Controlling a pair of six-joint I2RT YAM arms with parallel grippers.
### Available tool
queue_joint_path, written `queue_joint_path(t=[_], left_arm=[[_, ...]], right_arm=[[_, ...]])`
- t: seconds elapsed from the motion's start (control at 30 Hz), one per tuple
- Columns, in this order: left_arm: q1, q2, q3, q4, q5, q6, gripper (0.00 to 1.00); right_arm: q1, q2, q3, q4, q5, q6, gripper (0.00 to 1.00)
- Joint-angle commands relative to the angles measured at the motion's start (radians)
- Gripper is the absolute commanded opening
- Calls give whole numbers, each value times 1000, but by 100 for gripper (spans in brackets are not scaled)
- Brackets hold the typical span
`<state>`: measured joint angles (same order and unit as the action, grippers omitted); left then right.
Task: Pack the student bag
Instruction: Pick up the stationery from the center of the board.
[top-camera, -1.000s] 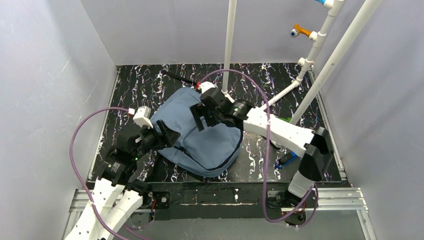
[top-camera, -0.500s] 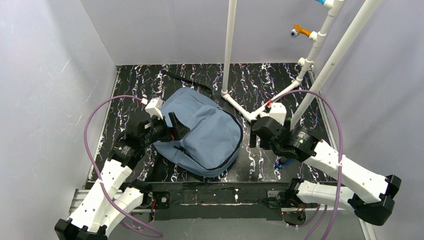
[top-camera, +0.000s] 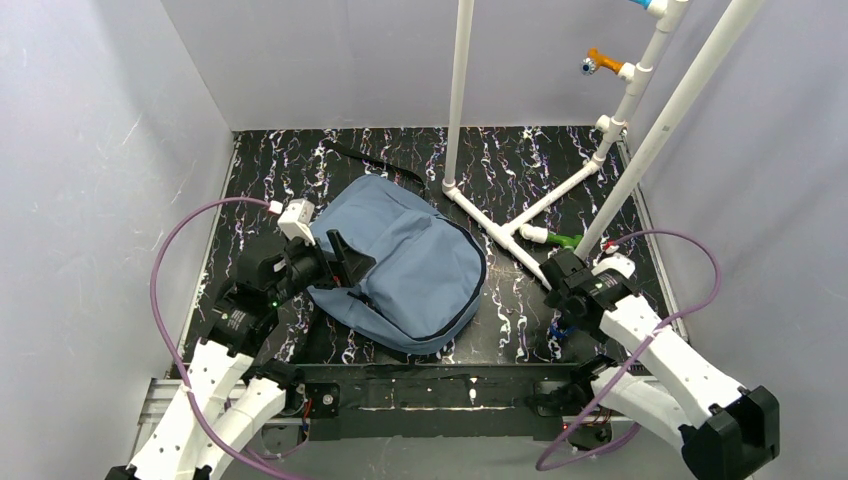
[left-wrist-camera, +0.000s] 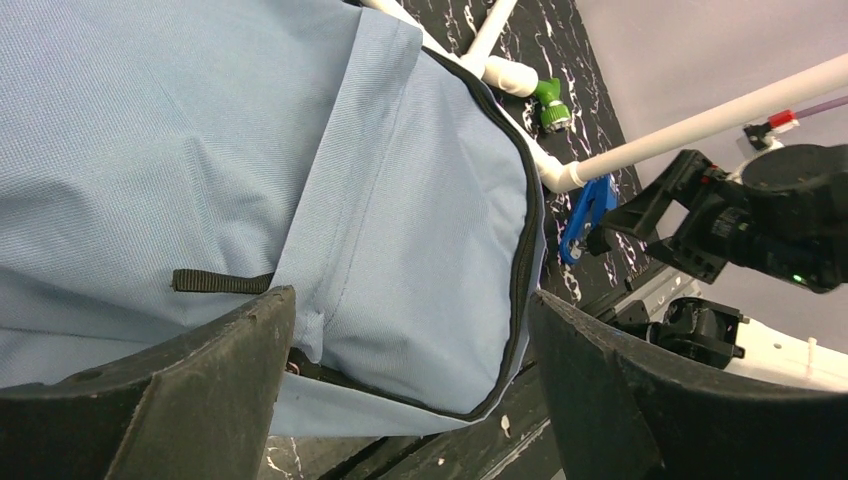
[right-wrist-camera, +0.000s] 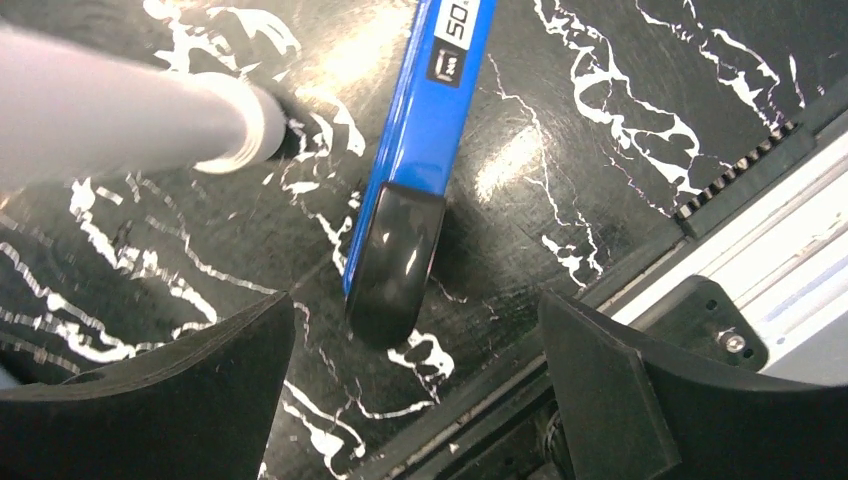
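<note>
My right arm has swung off the student bag (top-camera: 400, 265) to the table's (top-camera: 300, 170) near-right corner. My right gripper (right-wrist-camera: 415, 340) hangs there with jaws wide apart, over a blue tool (right-wrist-camera: 420, 130) beside the white pipe frame (top-camera: 500, 225). My left gripper (left-wrist-camera: 405, 340) has just widened and holds nothing, hovering above the bag. The bag lies flat mid-left and I can't tell if the zip is open. My read: the blue tool is the next pick.

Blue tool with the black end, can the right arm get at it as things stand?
Probably yes. The right end effector hangs open above the blue tool, jaws either side of its black end; nothing covers it, though a white pipe ends close beside.
</note>
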<state>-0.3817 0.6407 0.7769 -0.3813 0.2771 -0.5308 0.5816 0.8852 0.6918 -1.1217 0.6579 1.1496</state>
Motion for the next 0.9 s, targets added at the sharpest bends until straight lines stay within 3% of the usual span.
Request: queue_joint_path(t=[0.0,0.2,0.3,0.7,0.87], left_arm=[[0,-18,45,-42,17,19,85],[0,-32,48,-57,17,22,85],[0,-37,41,-52,18,14,85],[1,-17,42,-35,33,-3,85],[1,-16,41,-37,34,-7,85]], right_arm=[[-113,22,-57,155,-34,-40,98],[-155,12,-127,263,-72,-62,91],[-155,-8,-148,278,-74,-55,82],[-157,-57,-216,347,-25,-41,59],[-157,-78,-206,307,-19,-45,40]])
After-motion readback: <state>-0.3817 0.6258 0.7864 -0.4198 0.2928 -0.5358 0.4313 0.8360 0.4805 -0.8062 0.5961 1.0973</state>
